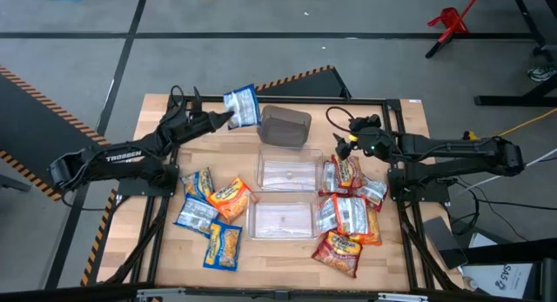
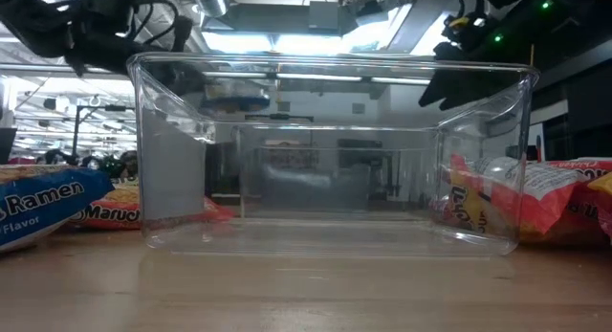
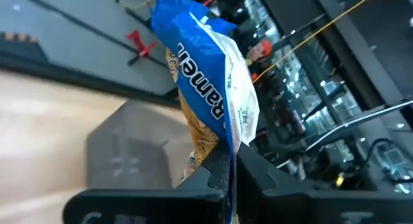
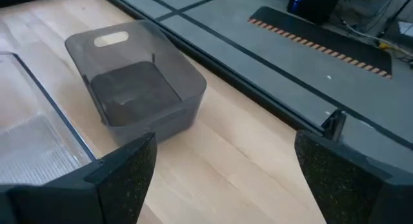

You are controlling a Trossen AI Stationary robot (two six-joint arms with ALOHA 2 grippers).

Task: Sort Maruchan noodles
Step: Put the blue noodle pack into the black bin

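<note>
My left gripper is shut on a blue-and-white Maruchan packet, held in the air just left of the grey bin at the table's far middle. More blue and orange packets lie flat on the table's near left. Red and orange packets are piled at the near right. Just above that right pile, right of the bins, my right gripper is open and holds nothing. In its wrist view it faces the grey bin, with my right gripper spread wide. My left gripper pinches one edge of the blue packet between its two fingers. The fingers come in about level from the table's left. The packet sticks out beyond the fingertips toward the grey bin, standing on edge and lifted clear of the table.
Two clear bins stand one behind the other at the table's middle, the farther and the nearer. The nearer one fills the low view. Bare wood lies right of the grey bin, up to the table's far rail.
</note>
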